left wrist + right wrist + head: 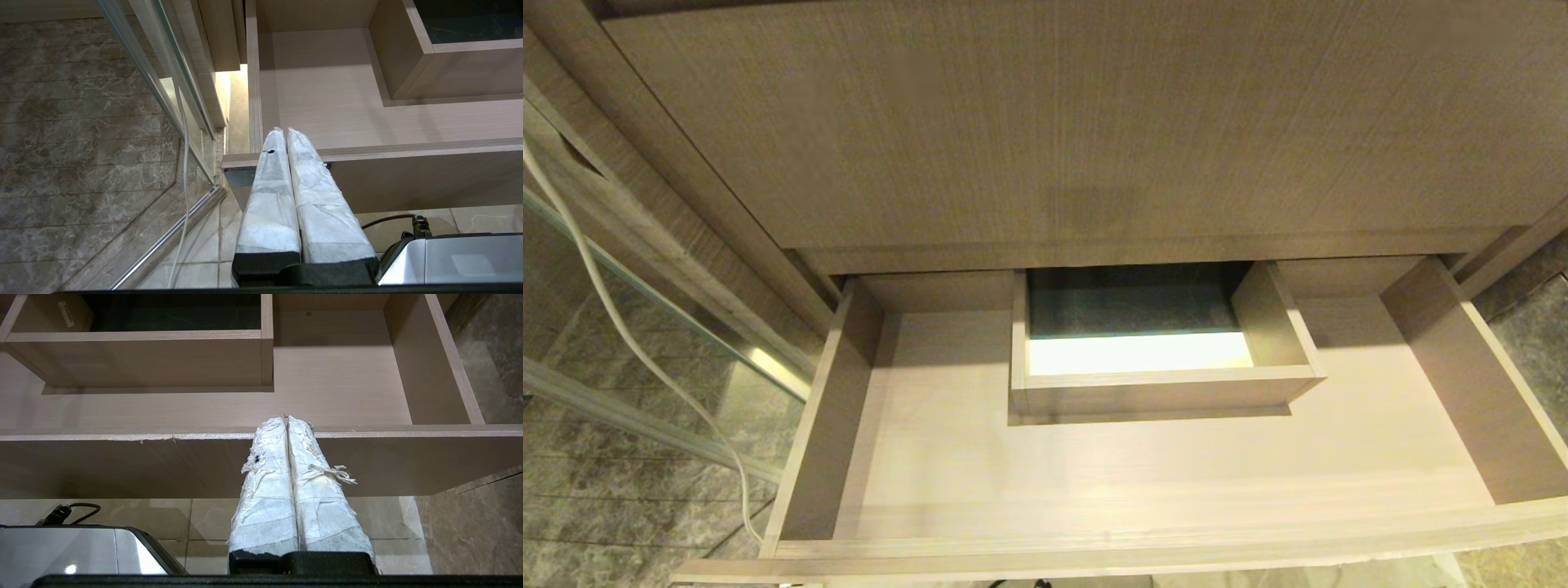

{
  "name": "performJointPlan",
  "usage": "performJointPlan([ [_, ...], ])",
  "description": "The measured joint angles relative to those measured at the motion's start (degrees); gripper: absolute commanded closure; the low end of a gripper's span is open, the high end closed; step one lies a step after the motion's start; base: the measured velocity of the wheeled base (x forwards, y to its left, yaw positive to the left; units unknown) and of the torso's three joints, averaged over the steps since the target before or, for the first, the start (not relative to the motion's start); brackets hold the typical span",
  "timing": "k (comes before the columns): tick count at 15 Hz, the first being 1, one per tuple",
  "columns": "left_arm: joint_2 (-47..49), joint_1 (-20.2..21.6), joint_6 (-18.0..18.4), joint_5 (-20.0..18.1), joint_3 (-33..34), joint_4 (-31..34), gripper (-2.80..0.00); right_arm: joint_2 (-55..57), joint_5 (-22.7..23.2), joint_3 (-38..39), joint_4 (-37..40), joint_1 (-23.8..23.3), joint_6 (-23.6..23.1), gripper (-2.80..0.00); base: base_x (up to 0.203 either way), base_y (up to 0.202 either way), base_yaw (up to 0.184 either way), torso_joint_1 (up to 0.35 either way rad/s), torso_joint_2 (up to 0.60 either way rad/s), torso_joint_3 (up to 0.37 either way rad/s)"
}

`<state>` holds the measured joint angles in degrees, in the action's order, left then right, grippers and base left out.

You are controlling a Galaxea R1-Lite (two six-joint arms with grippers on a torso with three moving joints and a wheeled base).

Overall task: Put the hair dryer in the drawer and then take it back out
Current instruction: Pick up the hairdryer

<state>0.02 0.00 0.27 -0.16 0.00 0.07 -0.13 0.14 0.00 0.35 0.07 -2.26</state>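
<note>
Jaws pressed together, pale wood-grain drawer [1143, 482] open

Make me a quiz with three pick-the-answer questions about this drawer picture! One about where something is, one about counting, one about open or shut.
1. Where is the boxed cutout in the drawer?
A. middle of the back
B. front left corner
C. right side wall

2. How many hair dryers lie in the drawer?
A. two
B. one
C. none

3. How is the drawer?
A. shut
B. pulled open
C. lifted out onto the floor

Answers:
1 A: the box sits mid-back, against the cabinet.
2 C: only bare wood shows inside.
3 B: its whole inside is visible, still in the cabinet.

The left gripper and right gripper, both shut, sit in front of the drawer.
</note>
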Motion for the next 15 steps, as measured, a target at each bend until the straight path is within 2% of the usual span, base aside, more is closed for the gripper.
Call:
performJointPlan([
  [15, 0.0, 0.0, 0.0, 0.0, 0.0, 0.0, 0.00, 0.0, 0.0, 0.0, 0.0, 0.0, 0.0, 0.00, 0.000, 0.000, 0.000, 0.000, 0.00, 0.000],
])
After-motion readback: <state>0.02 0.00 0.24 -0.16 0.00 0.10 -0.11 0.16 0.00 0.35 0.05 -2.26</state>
